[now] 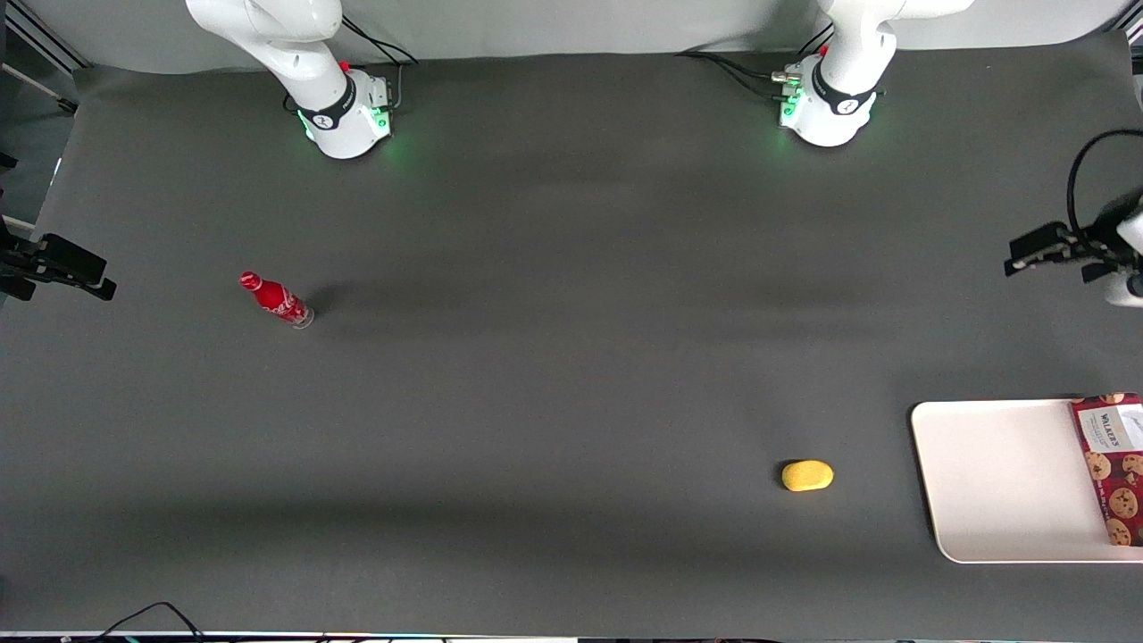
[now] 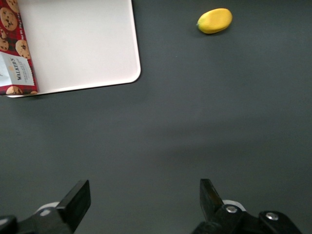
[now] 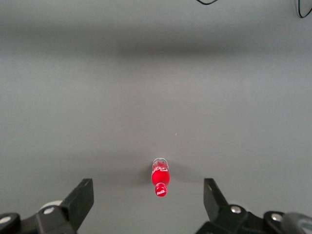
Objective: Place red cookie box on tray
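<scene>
The red cookie box [image 1: 1112,469] lies flat on the off-white tray [image 1: 1000,482], along the tray's edge toward the working arm's end of the table, and the picture's edge partly cuts it off. Both also show in the left wrist view, the box [image 2: 14,53] on the tray [image 2: 83,44]. My left gripper [image 1: 1027,253] hangs above the table, farther from the front camera than the tray and apart from it. In the wrist view the gripper [image 2: 144,190] is open and empty over bare mat.
A yellow lemon-like object [image 1: 807,475] lies on the dark mat beside the tray, also in the left wrist view [image 2: 214,20]. A small red bottle [image 1: 275,299] stands toward the parked arm's end of the table.
</scene>
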Controlling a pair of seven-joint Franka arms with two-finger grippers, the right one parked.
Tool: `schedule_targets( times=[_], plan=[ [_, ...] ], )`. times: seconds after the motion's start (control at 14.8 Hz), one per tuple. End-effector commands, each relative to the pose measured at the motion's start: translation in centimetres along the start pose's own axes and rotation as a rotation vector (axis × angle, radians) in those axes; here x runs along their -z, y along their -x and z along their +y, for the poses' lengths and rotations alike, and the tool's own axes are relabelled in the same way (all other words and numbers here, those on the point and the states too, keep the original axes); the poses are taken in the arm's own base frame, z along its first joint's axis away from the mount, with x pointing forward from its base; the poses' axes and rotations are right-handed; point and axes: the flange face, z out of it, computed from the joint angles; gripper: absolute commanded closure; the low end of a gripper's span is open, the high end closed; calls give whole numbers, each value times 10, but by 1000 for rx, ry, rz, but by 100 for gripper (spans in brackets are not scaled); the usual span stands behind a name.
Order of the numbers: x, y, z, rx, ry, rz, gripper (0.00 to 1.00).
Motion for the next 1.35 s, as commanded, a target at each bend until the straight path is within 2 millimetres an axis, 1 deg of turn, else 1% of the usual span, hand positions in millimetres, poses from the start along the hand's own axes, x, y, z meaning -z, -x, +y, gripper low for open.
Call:
schedule_targets(
  times=[0.0, 0.14, 0.34, 0.47, 0.54, 0.61, 0.74, 0.88, 1.01, 1.15, 1.28],
  plan=[
    [28, 35, 26, -2, -16, 38, 0],
    [39, 44, 29, 10, -17, 33, 0],
    [56, 46, 34, 5, -21, 67, 0],
    [58, 41, 31, 10, -23, 68, 0],
    [54, 35, 31, 10, -22, 47, 0],
    [54, 28, 30, 12, -23, 34, 0],
    [62, 20, 30, 20, -25, 33, 0],
    [68, 13, 37, 19, -35, 37, 0],
    [74, 12, 38, 19, -57, 44, 0],
    [72, 10, 43, 5, -79, 39, 0],
    [71, 9, 42, 11, -84, 37, 0]
  ],
)
